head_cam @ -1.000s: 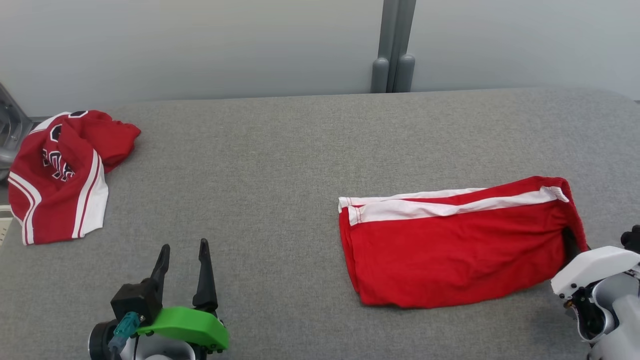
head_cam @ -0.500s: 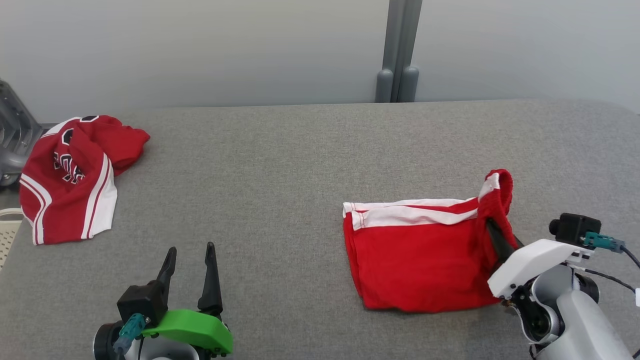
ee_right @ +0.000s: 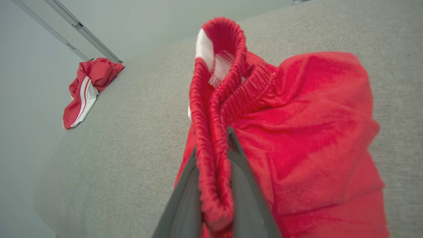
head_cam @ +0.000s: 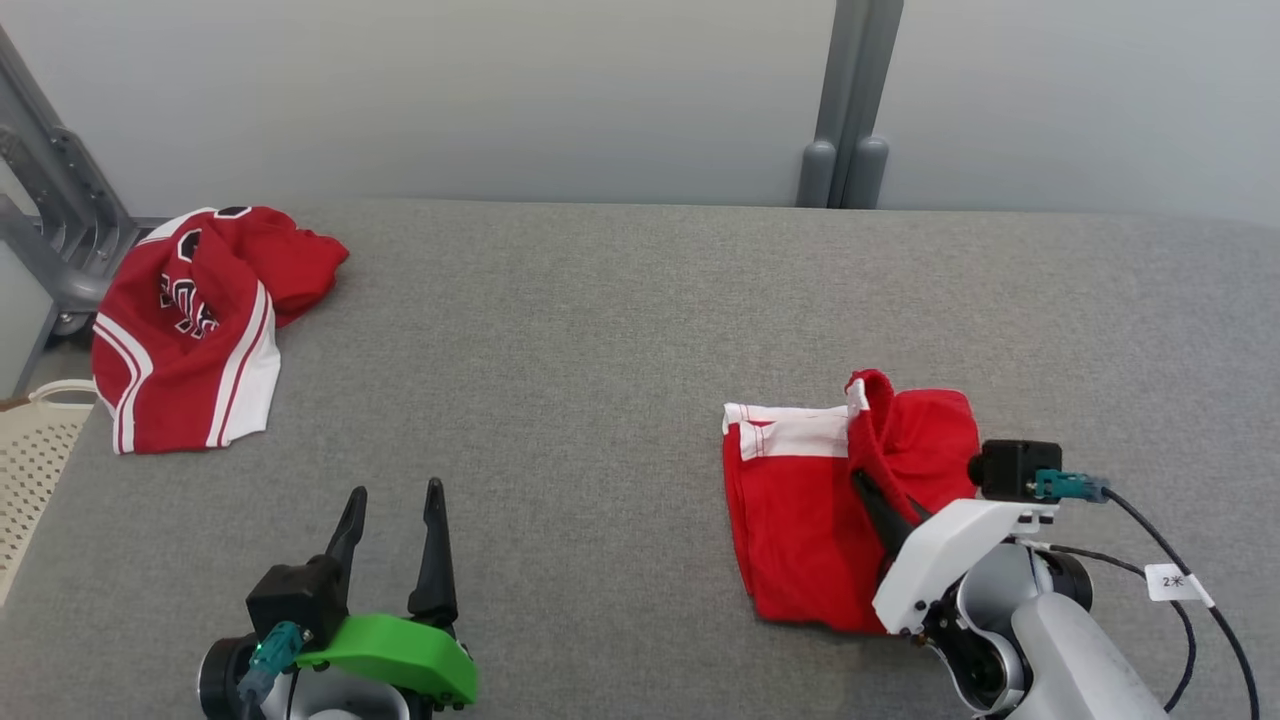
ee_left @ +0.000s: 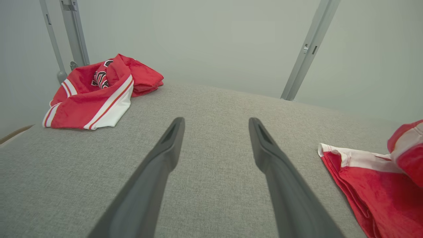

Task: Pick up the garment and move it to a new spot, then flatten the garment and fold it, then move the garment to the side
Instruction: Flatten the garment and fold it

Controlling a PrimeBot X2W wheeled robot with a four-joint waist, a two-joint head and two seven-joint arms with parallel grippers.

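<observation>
- The garment (head_cam: 800, 540), red shorts with a white side stripe, lies on the right half of the grey bench (head_cam: 560, 350). Its left part is flat, and its right end is raised and turned over toward the left.
- The right gripper (head_cam: 866, 486) comes in from the lower right. Its fingers (ee_right: 185, 198) are clenched on the elastic waistband (ee_right: 211, 109), which stands up in a loop above the tips in the right wrist view.
- The left gripper (head_cam: 396, 490) hovers over bare bench at the lower left, well apart from the garment. Its fingers (ee_left: 158, 172) are released, with a clear gap between them and nothing held.
- A red-and-white jersey (head_cam: 190, 330) sits crumpled at the bench's far left corner, near a grey frame (head_cam: 80, 200).
- A pale basket (head_cam: 30, 460) shows beyond the bench's left edge.
</observation>
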